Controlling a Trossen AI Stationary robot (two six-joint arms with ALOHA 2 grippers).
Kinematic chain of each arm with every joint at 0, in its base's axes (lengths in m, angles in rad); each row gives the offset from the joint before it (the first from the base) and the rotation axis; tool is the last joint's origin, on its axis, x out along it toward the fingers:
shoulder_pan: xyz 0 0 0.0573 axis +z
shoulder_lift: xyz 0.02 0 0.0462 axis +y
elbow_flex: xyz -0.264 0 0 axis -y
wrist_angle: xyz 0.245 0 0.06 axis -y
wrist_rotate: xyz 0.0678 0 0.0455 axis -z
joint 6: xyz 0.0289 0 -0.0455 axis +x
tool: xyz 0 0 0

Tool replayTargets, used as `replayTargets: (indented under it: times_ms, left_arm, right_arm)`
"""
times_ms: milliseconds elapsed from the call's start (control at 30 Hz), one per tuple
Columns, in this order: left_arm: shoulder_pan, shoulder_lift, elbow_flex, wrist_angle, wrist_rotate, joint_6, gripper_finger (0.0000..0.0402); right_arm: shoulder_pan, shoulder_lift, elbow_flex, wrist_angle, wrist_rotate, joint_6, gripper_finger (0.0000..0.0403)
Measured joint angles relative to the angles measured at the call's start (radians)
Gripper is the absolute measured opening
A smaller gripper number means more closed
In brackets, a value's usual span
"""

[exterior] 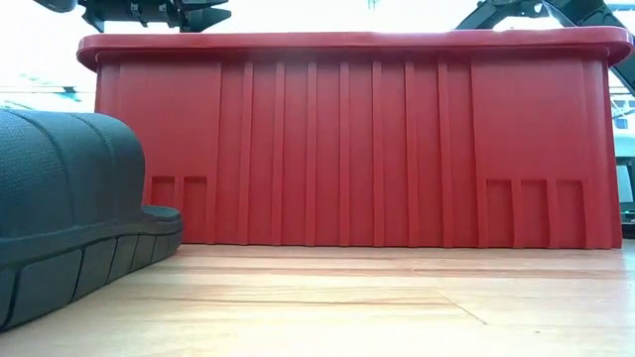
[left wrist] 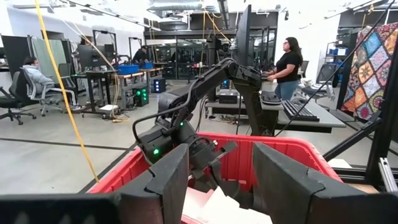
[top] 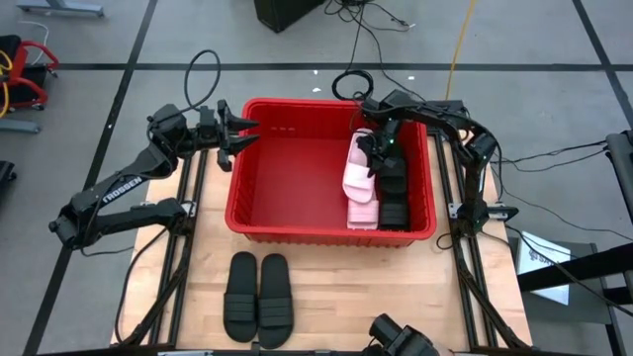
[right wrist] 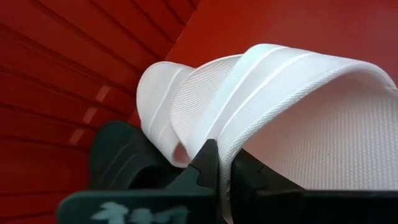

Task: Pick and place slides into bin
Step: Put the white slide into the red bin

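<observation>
Right end effector (top: 368, 156) clamped on pale slide (top: 358, 170) inside bin (top: 237, 198), 3 o'clock side; next release. Left end effector (top: 237, 138) part open, idle, 9 o'clock rim.

The pale wooden tabletop (top: 336, 287) stands on a grey concrete floor (top: 119, 40) crossed by dark tape lines (top: 129, 67), with black cables and a yellow cord (top: 457, 44) trailing over it. Beyond lies an open workshop with black-framed desks (left wrist: 102, 78), a black office chair (left wrist: 9, 99), a colourful patchwork quilt (left wrist: 373, 62) hanging at one side, and bright ceiling light. One person sits at a desk (left wrist: 34, 71); another stands by a workstation (left wrist: 287, 65).
</observation>
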Motion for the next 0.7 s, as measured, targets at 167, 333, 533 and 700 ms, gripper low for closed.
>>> replayTargets:
  times_ms: [167,333,533,700]
  left_arm:
    - [0.0,0.0,0.0,0.001,0.0,0.0,0.0184]
    - [0.0,0.0,0.0,0.001,0.0,-0.001,0.0184]
    - [0.0,0.0,0.0,0.001,0.0,-0.001,0.0184]
    - [0.0,0.0,0.0,-0.001,0.0,0.0,0.0184]
  right_arm:
    - [0.0,0.0,-0.004,0.018,0.0,0.035,0.0008]
    - [0.0,0.0,-0.005,0.068,0.012,0.119,0.0011]
    - [0.001,0.001,-0.005,0.127,0.056,0.209,0.0034]
    - [0.001,0.001,-0.005,0.147,0.057,0.248,0.007]
